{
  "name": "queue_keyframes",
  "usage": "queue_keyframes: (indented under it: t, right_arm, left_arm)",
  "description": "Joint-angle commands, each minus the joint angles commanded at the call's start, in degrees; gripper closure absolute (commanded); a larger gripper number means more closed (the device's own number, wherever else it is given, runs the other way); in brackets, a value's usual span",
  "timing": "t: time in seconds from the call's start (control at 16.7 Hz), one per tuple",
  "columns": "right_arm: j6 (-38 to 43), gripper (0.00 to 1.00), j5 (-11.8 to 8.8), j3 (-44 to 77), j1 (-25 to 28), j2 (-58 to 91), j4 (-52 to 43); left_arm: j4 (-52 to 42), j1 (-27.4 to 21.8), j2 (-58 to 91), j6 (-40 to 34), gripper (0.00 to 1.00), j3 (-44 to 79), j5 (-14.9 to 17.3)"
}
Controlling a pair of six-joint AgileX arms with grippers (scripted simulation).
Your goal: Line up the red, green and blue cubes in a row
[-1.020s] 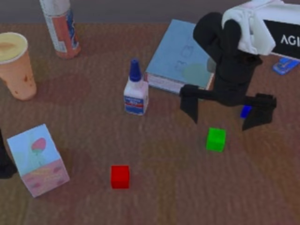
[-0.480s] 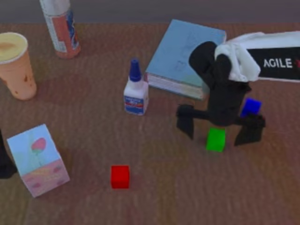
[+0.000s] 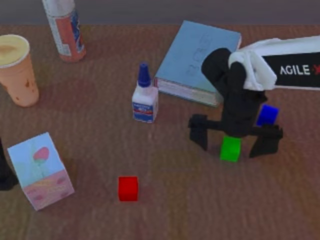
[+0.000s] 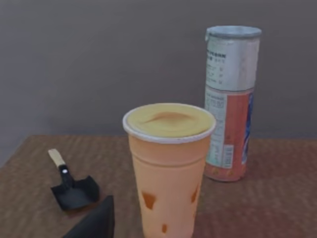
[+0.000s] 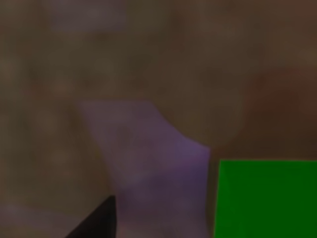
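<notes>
The right claw [image 3: 232, 137] stands wide around the green cube [image 3: 230, 149]; the blue cube [image 3: 268, 114] sits close at 2 o'clock, the book [image 3: 196, 60] at 11 o'clock.

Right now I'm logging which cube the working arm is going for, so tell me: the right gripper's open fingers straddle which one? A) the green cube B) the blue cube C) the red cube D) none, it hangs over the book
A: in the top view the right gripper has a finger on either side of the green cube, while the blue cube sits behind it and the red cube lies far off.
</notes>
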Motion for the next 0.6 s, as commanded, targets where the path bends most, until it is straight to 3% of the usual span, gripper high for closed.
queue_keyframes:
  t: [0.6]
  right_arm:
    - [0.0, 0.9, 0.0, 0.0, 0.0, 0.0, 0.0]
  left_arm:
    - [0.0, 0.0, 0.0, 0.0, 0.0, 0.0, 0.0]
